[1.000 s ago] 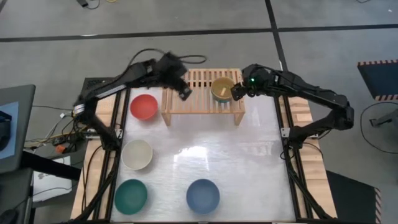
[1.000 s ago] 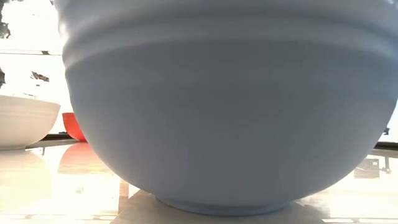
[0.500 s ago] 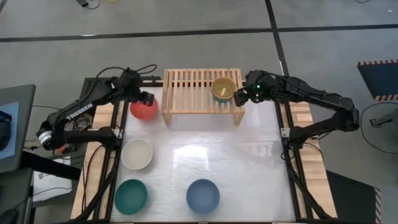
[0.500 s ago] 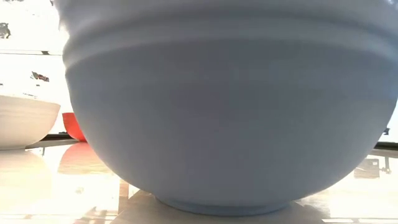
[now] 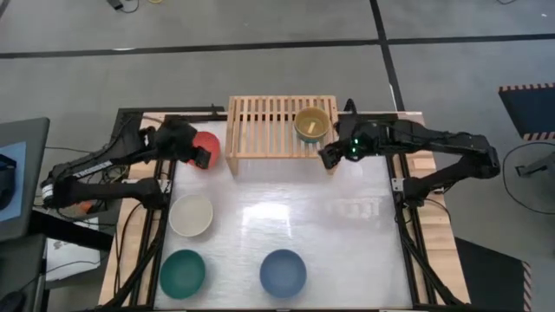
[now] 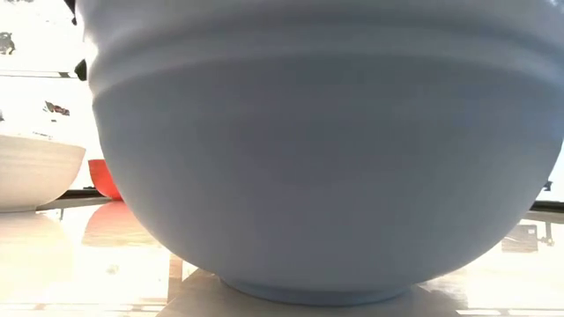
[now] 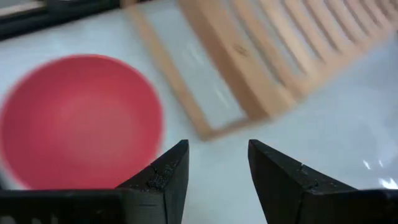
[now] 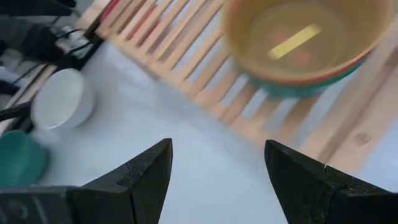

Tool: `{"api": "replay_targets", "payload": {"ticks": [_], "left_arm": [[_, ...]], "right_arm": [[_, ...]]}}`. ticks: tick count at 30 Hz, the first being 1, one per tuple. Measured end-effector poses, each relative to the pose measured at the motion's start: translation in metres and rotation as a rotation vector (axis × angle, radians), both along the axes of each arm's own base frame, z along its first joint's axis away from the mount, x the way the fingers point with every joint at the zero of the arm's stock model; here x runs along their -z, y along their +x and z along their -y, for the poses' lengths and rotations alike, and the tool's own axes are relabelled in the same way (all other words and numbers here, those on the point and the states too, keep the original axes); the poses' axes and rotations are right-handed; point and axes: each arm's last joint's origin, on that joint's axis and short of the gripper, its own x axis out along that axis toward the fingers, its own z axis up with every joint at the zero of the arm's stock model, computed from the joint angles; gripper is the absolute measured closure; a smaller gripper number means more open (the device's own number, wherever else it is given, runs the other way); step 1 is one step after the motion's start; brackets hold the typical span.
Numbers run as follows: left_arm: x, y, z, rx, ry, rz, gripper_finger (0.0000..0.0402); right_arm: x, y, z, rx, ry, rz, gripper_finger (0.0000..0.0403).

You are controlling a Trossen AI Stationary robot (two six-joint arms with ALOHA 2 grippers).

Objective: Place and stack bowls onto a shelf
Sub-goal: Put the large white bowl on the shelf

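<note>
Red plastic, the large bowl (image 5: 205, 147) sits near the table's far-left corner, just beside the shelf's (image 5: 264, 130) left leg, with the left gripper (image 5: 199, 159) over its near rim, jaws apart and empty. It looks light, stiff and slick, so pinching its thin rim seems the surest hold. The right gripper (image 5: 326, 157) hangs wide open and empty at the shelf's right front corner, near the stacked small bowls (image 5: 311, 124) on the slats.
</note>
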Motion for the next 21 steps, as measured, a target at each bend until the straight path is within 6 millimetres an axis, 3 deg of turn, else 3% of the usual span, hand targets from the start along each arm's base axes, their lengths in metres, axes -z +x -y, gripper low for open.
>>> {"api": "replay_targets", "payload": {"ticks": [6,13,18,21], "left_arm": [[0.01,0.014,0.036,0.207,-0.053,-0.091,0.0253],[0.029,0.022,0.07,0.658,-0.174,-0.325,0.0253],[0.033,0.021,0.08,0.804,-0.133,-0.389,0.0253],[0.036,0.014,0.075,0.749,-0.052,-0.495,0.0253]], "right_arm": [[0.004,0.003,-0.03,0.036,0.03,0.007,0.0121],[0.007,-0.003,-0.065,-0.001,0.121,-0.006,0.0121],[0.014,-0.002,-0.101,-0.077,0.186,-0.03,0.0121],[0.03,0.004,-0.124,-0.112,0.191,-0.1,0.0121]]}}
